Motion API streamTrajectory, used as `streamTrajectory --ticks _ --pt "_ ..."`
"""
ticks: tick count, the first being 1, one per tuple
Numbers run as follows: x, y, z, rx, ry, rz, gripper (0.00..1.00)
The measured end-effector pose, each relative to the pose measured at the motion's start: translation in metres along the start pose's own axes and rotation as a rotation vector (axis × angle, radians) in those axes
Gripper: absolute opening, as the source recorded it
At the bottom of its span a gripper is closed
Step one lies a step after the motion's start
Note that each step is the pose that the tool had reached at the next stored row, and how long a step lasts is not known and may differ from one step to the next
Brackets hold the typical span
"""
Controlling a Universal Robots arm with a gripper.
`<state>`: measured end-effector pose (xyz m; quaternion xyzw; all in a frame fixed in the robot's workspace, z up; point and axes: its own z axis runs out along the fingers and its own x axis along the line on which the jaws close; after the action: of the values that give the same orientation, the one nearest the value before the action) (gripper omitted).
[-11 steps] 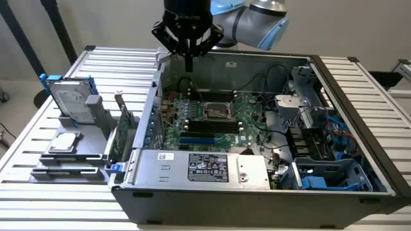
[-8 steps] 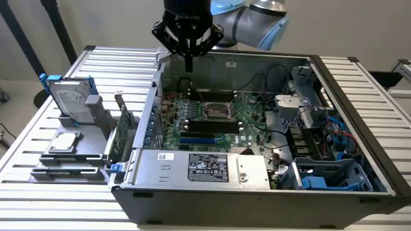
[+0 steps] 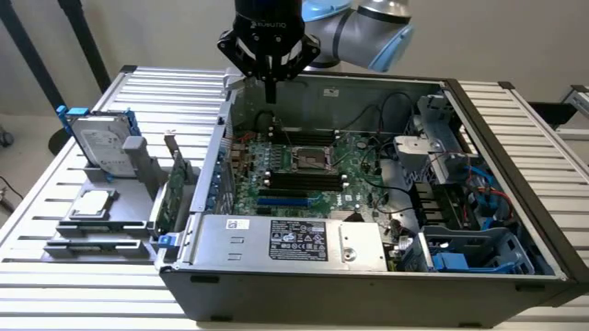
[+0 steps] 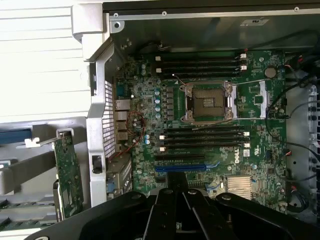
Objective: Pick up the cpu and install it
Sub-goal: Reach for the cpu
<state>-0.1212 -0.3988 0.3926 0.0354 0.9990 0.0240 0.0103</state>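
The cpu (image 3: 92,203), a small pale silver square chip, lies flat on a grey holder (image 3: 101,224) at the exterior view's left, outside the computer case. Inside the open case, the dark square socket (image 3: 311,160) with its metal frame sits on the green motherboard (image 3: 359,183); its dark centre (image 4: 207,101) looks bare. My gripper (image 3: 270,93) hangs over the open case, above the motherboard, far from the cpu. Its black fingers (image 4: 167,200) are pressed together with nothing between them.
A silver hard drive with blue rails (image 3: 101,138) stands upright behind the cpu. A green expansion card (image 3: 175,186) stands beside the case wall. The power supply (image 3: 285,238), cables (image 3: 387,110) and a blue drive cage (image 3: 470,252) crowd the case. A slatted metal table (image 3: 534,131) carries everything.
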Motion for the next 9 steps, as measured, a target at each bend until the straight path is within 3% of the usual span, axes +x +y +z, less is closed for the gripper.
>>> streamTrajectory --ticks 3,9 --pt "0.001 -0.0001 0.0000 0.0000 -0.0001 0.000 0.11" --pt "0.027 -0.0020 -0.0006 0.0000 -0.0001 0.000 0.11"
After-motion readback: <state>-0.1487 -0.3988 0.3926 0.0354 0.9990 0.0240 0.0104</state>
